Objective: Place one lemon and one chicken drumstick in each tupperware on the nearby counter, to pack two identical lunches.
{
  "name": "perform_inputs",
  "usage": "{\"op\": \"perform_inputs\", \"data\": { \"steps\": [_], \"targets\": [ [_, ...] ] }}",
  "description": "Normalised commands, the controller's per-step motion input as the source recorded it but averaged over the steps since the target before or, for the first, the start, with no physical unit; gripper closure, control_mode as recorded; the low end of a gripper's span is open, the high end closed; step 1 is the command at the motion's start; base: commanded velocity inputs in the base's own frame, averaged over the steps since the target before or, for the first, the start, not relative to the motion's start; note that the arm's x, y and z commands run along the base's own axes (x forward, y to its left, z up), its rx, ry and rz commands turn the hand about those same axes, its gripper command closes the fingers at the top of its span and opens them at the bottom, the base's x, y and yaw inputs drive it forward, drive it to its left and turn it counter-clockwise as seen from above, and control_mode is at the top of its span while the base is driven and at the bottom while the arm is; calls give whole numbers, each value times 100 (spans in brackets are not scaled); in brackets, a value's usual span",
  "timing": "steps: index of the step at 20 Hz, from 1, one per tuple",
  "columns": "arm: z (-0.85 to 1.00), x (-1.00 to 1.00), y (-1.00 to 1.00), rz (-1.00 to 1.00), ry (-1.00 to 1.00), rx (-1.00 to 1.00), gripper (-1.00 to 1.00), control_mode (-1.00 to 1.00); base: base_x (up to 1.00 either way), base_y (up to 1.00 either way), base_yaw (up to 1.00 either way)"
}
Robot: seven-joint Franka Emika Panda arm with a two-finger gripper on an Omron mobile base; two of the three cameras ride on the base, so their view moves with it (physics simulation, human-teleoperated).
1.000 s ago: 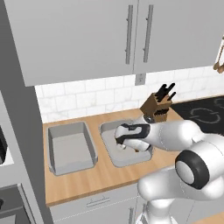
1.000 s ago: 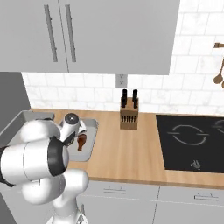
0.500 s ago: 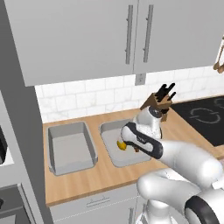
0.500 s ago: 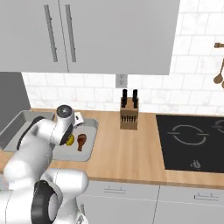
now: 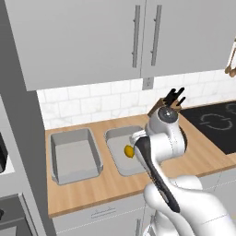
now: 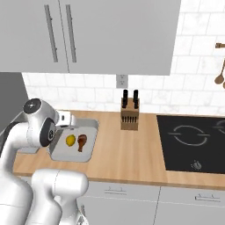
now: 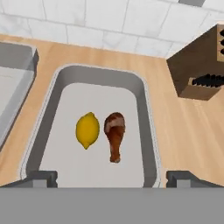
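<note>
Now hovering over the right-hand one of two plain grey shallow rectangular tupperware containers (image 7: 146, 113), with the hand (image 7: 105, 177) spread wide, fingertips (image 7: 41, 177) far apart and gripping nothing. Directly below the hand, inside that container: one yellow lemon (image 7: 87, 130) and one brown chicken drumstick (image 7: 115, 133), side by side, close together, the lemon on the left, the drumstick with its thin end toward the hand. Second grey container (image 5: 73, 154), just beside the first on the hand's left, seen with nothing in it in the left base view. Both resting on the light-brown wooden butcher-block table (image 6: 132, 151). Farther off to the hand's right, against the white tiled wall, one brown wooden knife block with dark handles (image 6: 130, 113). Beyond that, well apart from the hand, one black glass cooktop (image 6: 193, 143). Counted in all: two containers, one lemon, one drumstick.
</note>
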Motion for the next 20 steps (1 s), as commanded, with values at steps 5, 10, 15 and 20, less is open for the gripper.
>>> {"op": "perform_inputs", "data": {
  "steps": [5, 10, 15, 20],
  "targets": [
    [35, -100, -32, -34, 6, 0, -100, -100, 0, 0, 0],
    [30, -99, -34, -9, -1, 6, -100, -100, 0, 0, 0],
    [-5, -95, -34, 7, -13, 15, -100, -100, 0, 0, 0],
    [-17, -58, -29, 22, -22, 17, -100, -100, 0, 0, 0]
  ]
}}
